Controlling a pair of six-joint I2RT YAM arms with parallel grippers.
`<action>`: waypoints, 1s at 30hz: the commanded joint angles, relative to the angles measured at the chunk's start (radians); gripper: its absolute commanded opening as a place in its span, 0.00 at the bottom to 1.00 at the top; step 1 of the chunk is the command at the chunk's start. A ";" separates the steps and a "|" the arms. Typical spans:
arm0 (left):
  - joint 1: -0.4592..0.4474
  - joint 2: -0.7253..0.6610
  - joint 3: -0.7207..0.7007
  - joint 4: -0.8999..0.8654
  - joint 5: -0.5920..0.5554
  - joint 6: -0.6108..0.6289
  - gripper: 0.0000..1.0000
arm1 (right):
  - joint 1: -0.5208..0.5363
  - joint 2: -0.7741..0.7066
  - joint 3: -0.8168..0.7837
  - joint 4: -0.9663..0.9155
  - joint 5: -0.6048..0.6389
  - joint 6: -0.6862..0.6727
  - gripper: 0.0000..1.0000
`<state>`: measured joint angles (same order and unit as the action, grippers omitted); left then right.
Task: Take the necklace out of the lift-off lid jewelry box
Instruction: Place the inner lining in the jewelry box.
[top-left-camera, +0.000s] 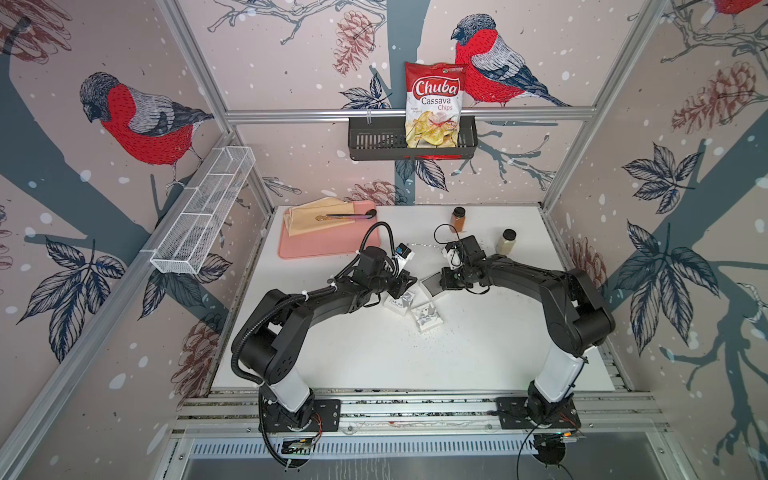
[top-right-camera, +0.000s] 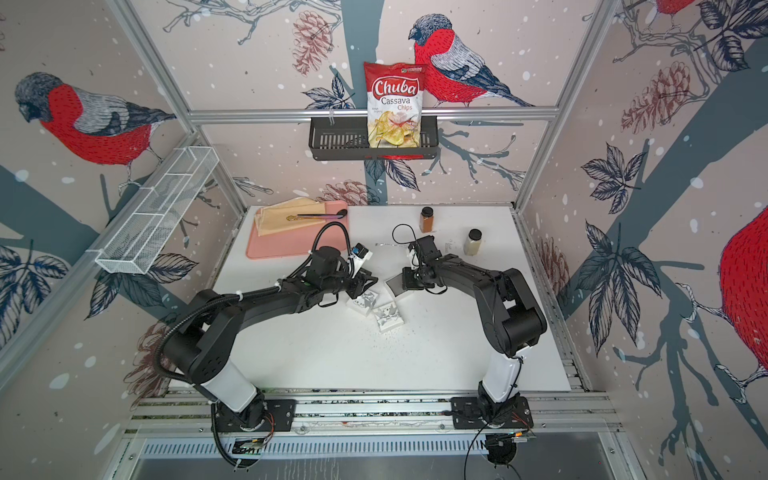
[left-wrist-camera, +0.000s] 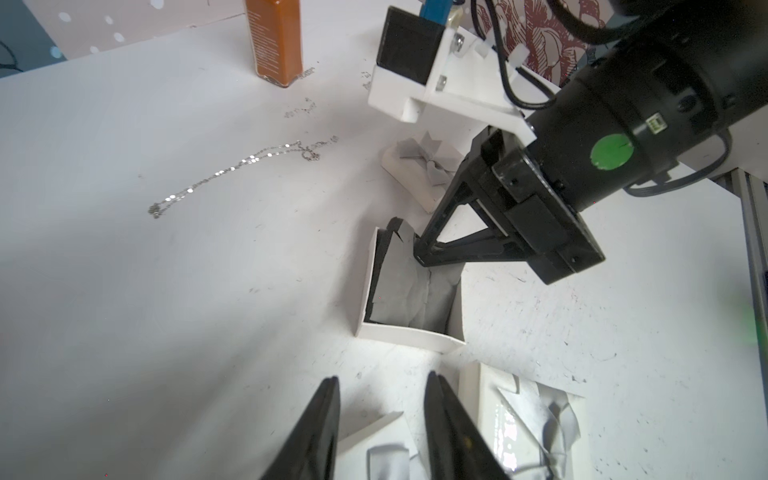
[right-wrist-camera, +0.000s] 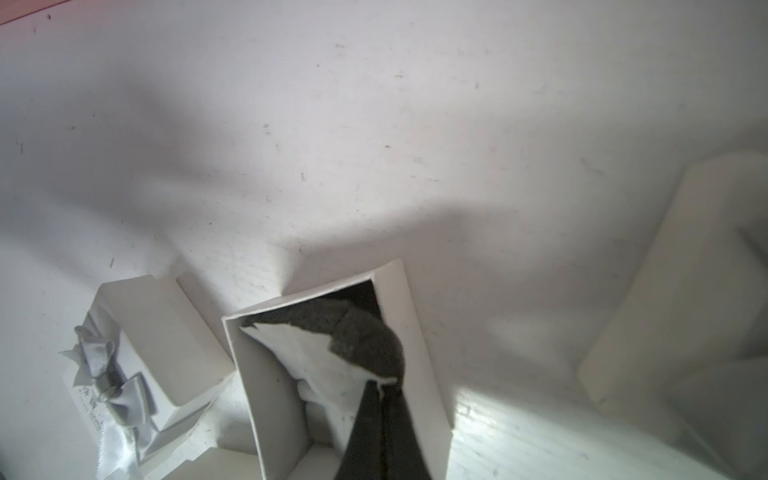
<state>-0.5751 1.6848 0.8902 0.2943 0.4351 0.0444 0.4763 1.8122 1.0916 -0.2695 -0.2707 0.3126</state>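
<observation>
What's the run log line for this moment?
necklace: on table, outside box | right claw: shut on grey pad in box | left claw: open, empty

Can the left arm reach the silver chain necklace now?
Probably yes: the silver chain necklace lies on bare white table ahead of the open left gripper; the right gripper, pinching the grey box liner, sits aside.

Both top views come through bright and even for me, with soft shadows on the white table (top-left-camera: 478, 353) and frame rails (top-left-camera: 407, 111) bowing near the edges. In my left wrist view the necklace (left-wrist-camera: 232, 170) glints and the left gripper (left-wrist-camera: 382, 376) is blurred up close. Right wrist view: dim, hazy, one bright patch
</observation>
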 joint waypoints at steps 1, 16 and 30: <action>-0.012 0.030 0.024 0.013 0.020 0.002 0.37 | -0.001 0.004 -0.002 0.001 0.001 0.019 0.05; -0.013 -0.065 -0.002 0.026 -0.040 0.003 0.41 | 0.043 -0.068 0.075 -0.118 0.195 -0.022 0.44; -0.012 -0.187 -0.048 0.013 -0.100 0.004 0.56 | 0.081 -0.014 0.123 -0.069 0.247 -0.006 0.20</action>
<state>-0.5869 1.5230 0.8482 0.3016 0.3618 0.0414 0.5556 1.7805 1.2041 -0.3767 -0.0101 0.2913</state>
